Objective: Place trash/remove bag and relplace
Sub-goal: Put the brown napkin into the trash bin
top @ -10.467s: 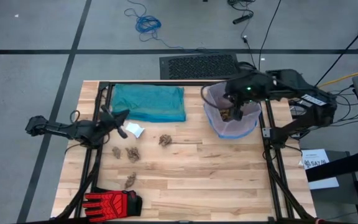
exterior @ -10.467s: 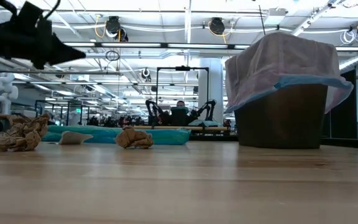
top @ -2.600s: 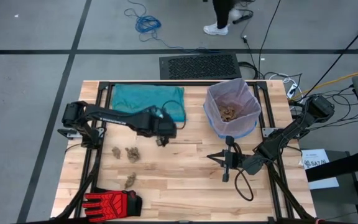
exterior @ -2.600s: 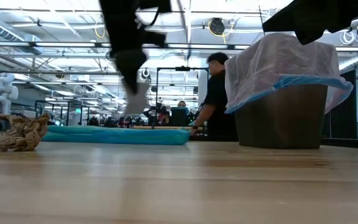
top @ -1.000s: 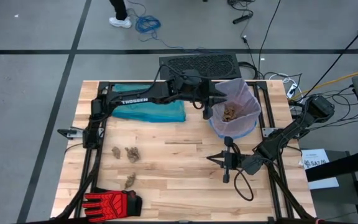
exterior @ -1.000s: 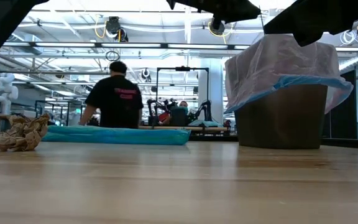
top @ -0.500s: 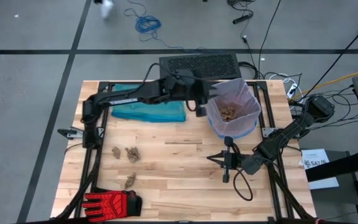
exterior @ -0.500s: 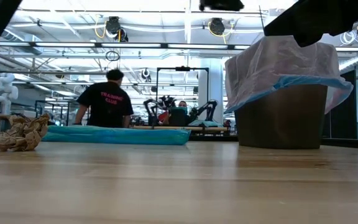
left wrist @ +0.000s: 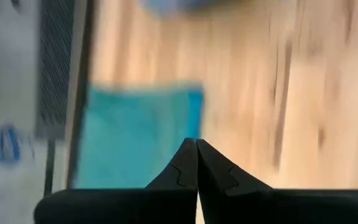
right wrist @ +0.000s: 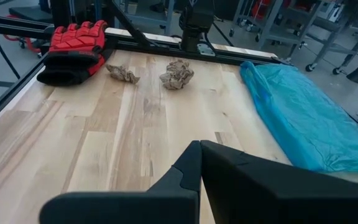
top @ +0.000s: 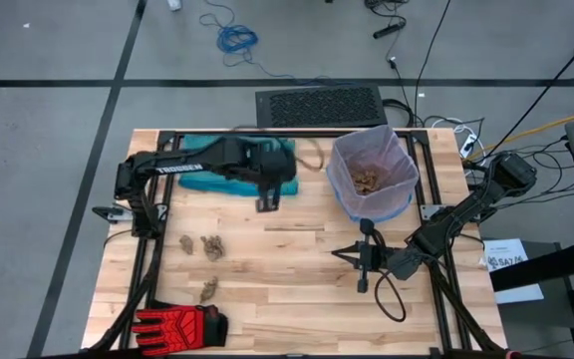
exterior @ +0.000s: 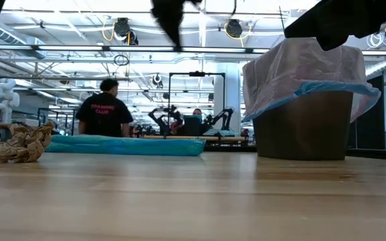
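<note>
Since half a second earlier, the left arm had swung back from the bin rim toward the middle of the table, so the left gripper (top: 266, 202) was hanging over the bare wood just past the near edge of the teal-green replacement bag (top: 229, 168). Its fingers (left wrist: 185, 163) were pressed tight together with nothing between them, and the wrist view was pretty motion-smeared, so that arm was clearly on the move.

Meanwhile the right gripper (top: 361, 261) sat exactly where it was a second ago, well above the table in front of the bin, jaws closed and empty too.

As for the trash: a pile of brown paper wads (top: 368, 180) was already down in the pale lilac bag (top: 372, 175), which lined the bin with its blue rim folded over the outside. Two wads (top: 203, 245) lay side by side on the wood toward the left side, and one more wad (top: 208, 290) sat closer to the front, near the red-and-black glove (top: 179, 325) at the front left corner.

Low view showed the lined bin (exterior: 304, 124) on the right, a wad (exterior: 19, 144) at the far left, the teal bag flat behind it, and a person (exterior: 104, 110) in a dark shirt beyond the table.
</note>
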Motion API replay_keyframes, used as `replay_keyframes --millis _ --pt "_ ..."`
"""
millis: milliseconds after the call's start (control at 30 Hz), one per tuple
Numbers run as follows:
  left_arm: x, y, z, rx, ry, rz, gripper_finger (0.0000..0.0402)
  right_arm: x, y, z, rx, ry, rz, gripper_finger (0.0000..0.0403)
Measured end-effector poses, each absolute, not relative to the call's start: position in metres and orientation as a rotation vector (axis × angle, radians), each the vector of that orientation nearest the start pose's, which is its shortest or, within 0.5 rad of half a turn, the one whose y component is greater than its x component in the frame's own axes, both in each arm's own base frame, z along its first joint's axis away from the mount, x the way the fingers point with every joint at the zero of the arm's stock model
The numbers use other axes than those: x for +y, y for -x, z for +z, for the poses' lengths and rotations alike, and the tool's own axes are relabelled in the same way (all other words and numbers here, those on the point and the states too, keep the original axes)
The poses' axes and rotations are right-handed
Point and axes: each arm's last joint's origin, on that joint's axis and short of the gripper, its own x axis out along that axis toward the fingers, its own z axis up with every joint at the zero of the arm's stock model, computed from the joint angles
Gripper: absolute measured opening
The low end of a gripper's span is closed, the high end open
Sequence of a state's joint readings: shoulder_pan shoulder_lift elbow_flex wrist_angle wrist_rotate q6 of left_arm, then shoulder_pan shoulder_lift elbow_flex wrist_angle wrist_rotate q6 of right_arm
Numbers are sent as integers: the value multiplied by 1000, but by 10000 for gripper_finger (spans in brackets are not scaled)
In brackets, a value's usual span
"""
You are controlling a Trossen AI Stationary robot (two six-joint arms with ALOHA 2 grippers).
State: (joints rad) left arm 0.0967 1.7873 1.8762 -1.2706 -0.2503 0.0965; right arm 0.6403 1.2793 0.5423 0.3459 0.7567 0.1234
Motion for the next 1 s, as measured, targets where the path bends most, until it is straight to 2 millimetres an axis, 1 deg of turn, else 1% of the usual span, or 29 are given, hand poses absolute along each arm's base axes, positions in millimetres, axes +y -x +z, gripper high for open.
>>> replay_keyframes --millis 100,167,233,300,400,567,767,867,933,1000 --pt "31 -338 323 1386 -150 248 1 132 -211 202 291 129 -133 0" --pt "26 -332 304 1460 -141 251 1 132 -211 202 291 129 -133 0" --pt "20 -319 288 1516 -133 258 1 132 -211 202 291 129 -134 0" --pt "16 -309 275 1512 -113 277 1 132 -211 202 291 120 -135 0" --pt "13 -285 258 1505 -41 339 1 132 -211 202 293 116 -136 0" --pt "11 -237 252 1385 144 421 0 132 -210 200 308 112 -140 0" --pt "8 -193 253 1097 423 444 0 132 -210 200 310 109 -141 0" --pt "5 -179 250 1063 513 433 0 132 -210 200 311 109 -142 0" --pt "1 -176 248 1056 541 413 0 132 -210 200 311 108 -142 0" --pt "-3 -176 246 1062 532 390 0 132 -210 200 311 109 -142 0"
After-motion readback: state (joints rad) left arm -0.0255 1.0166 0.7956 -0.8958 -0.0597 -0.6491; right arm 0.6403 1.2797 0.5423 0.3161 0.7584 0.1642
